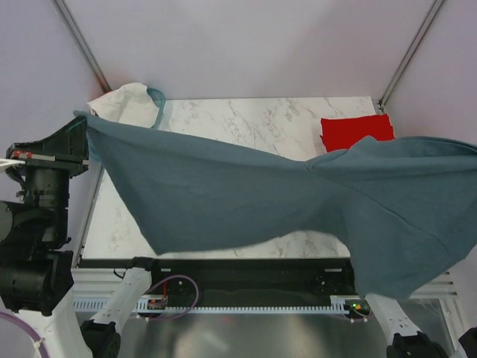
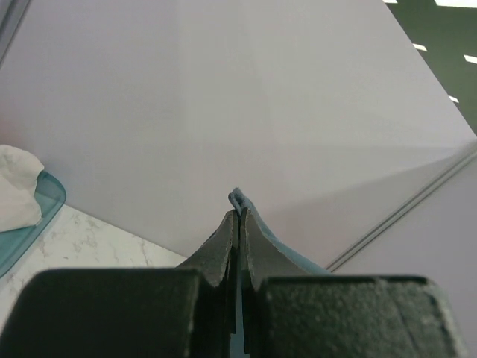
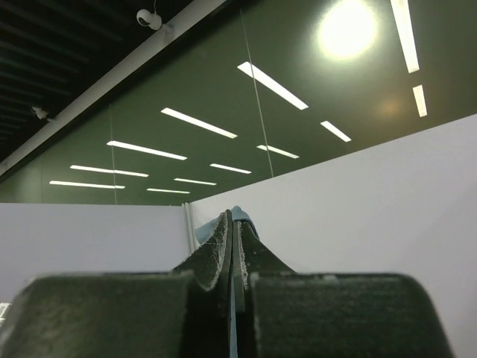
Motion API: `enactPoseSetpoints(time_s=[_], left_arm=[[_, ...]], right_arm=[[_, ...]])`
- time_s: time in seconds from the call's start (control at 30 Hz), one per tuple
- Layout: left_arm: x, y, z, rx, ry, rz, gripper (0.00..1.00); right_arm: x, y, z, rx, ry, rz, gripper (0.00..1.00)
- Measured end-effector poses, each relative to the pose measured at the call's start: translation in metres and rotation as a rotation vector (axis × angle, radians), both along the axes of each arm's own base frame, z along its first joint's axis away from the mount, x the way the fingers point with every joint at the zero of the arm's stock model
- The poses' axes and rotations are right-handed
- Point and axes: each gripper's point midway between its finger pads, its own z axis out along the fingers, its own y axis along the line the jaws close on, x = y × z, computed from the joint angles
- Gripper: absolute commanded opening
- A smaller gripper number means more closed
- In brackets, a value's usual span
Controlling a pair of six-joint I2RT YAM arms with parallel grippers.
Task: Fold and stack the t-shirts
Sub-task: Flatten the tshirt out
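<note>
The slate blue-grey t-shirt [image 1: 246, 194] hangs stretched in the air above the table, held between both grippers. My left gripper [image 1: 86, 128] is raised at the far left and is shut on one edge of the shirt; a fold of blue cloth [image 2: 238, 200] sticks out past its fingertips. My right gripper [image 3: 232, 218] is shut on the shirt's other end [image 3: 240, 214]; in the top view it is out of sight beyond the right edge. A folded red t-shirt [image 1: 356, 131] lies at the back right of the table. No orange shirt shows.
A teal plastic basket [image 1: 157, 98] at the back left corner holds white cloth [image 1: 128, 104]; both also show in the left wrist view, the basket [image 2: 33, 224] and the cloth [image 2: 15, 186]. The marble table [image 1: 246, 123] runs under the shirt. Grey walls enclose the cell.
</note>
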Motion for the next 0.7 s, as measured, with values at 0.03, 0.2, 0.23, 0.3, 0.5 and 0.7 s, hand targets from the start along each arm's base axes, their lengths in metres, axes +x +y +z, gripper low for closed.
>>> enactPoseSetpoints(time_s=[0.03,0.2,0.23,0.3,0.5,0.7], left_arm=[[0.003,-0.001,0.001,-0.001,0.004,-0.001,0.02],[0.058,-0.005,-0.018,0.007,0.120,0.001,0.02],[0.074,-0.007,-0.029,0.009,0.163,0.001,0.02],[0.118,-0.011,-0.066,0.011,0.287,0.004,0.02],[0.203,-0.012,-0.200,0.031,0.645,0.047,0.02],[0.261,-0.011,-0.259,0.044,0.814,0.071,0.02]], right_arm=[[0.000,0.000,0.003,0.002,-0.004,0.000,0.00],[0.048,0.001,0.006,0.019,0.077,0.008,0.00],[0.069,0.002,0.002,0.026,0.120,0.011,0.00],[0.122,0.004,-0.016,0.043,0.230,0.019,0.00],[0.327,0.020,-0.148,0.086,0.717,0.051,0.00],[0.461,0.039,-0.273,0.121,1.080,0.106,0.00]])
